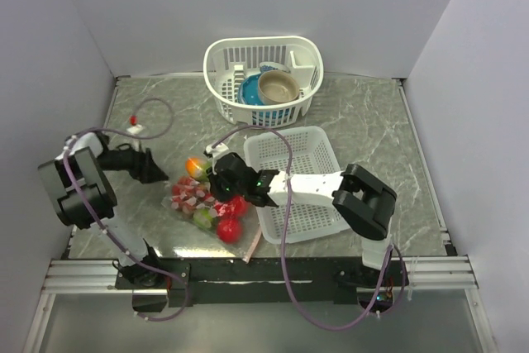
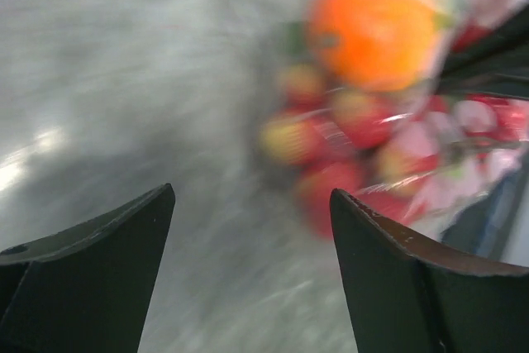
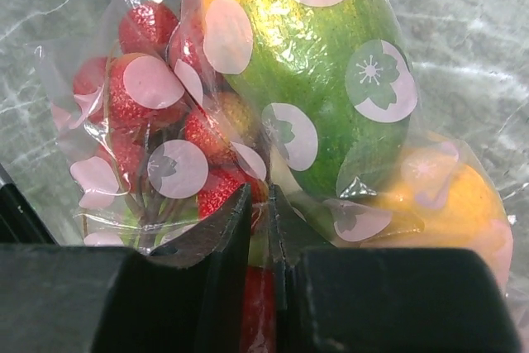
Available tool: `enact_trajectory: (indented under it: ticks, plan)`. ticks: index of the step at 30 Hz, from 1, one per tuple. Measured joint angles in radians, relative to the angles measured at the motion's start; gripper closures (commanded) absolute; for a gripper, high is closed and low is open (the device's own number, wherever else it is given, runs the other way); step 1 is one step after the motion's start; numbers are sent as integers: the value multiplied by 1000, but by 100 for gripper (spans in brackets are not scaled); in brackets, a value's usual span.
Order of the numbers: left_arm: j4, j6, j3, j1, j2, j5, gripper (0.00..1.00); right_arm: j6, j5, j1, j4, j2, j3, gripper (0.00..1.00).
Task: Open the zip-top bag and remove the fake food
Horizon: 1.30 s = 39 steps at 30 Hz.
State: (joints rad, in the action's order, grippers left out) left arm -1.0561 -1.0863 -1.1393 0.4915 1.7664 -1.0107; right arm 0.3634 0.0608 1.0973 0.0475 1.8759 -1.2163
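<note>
1. tabletop (image 1: 372,121): grey, marble-look.
2. flat mesh basket (image 1: 312,153): white, ctr, toward 3 o'clock.
3. round basket (image 1: 223,59): white, 12 o'clock; holds blue bowl (image 1: 250,90) & tan bowl (image 1: 277,86).
4. zip-top bag (image 1: 194,200): lies on tabletop, 9 o'clock of flat mesh basket.
5. fake food (image 3: 314,72): inside bag; strawberries, green-orange fruit, orange.
6. right gripper (image 3: 258,196): at bag's 3 o'clock edge, jaws nearly together, pinching bag film.
7. left gripper (image 2: 252,196): 9 o'clock of bag, jaws wide apart, nothing btwn.
</note>
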Motion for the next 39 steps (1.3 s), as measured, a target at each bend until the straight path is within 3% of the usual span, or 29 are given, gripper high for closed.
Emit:
enact_trajectory:
  ticks: [4,7,12,16,18,19,20,28,29,30,31,32,39]
  plan:
    - [3,16,56,-116,-14,0,16,16,3,5,17,0,7,80]
    - [0,7,55,-128,-16,-11,14,25,3,5,18,0,7,80]
    - [-9,-23,41,-121,29,-14,34,32,3,9,19,0,7,80]
    - [-33,-67,39,-119,56,-33,32,33,3,13,20,0,7,80]
    - [-84,-119,22,-119,79,-58,64,33,2,15,20,0,7,81]
    - [-127,-157,5,-119,98,-77,87,33,2,16,20,0,7,81]
    - [-161,-192,-11,-120,119,-95,99,34,2,16,20,0,7,81]
    - [-238,-261,-45,-122,143,-112,99,32,3,16,19,0,6,81]
    - [-241,-259,-48,-122,135,-109,96,32,3,16,19,0,6,81]
    - [-244,-255,-53,-122,119,-107,75,31,3,16,18,0,5,81]
    - [-246,-253,-58,-122,103,-106,47,31,3,17,18,0,3,81]
    - [-247,-248,-63,-122,79,-105,2,29,3,17,13,0,-1,81]
    - [-277,-240,-79,-122,40,-91,1,27,0,21,4,0,-22,81]
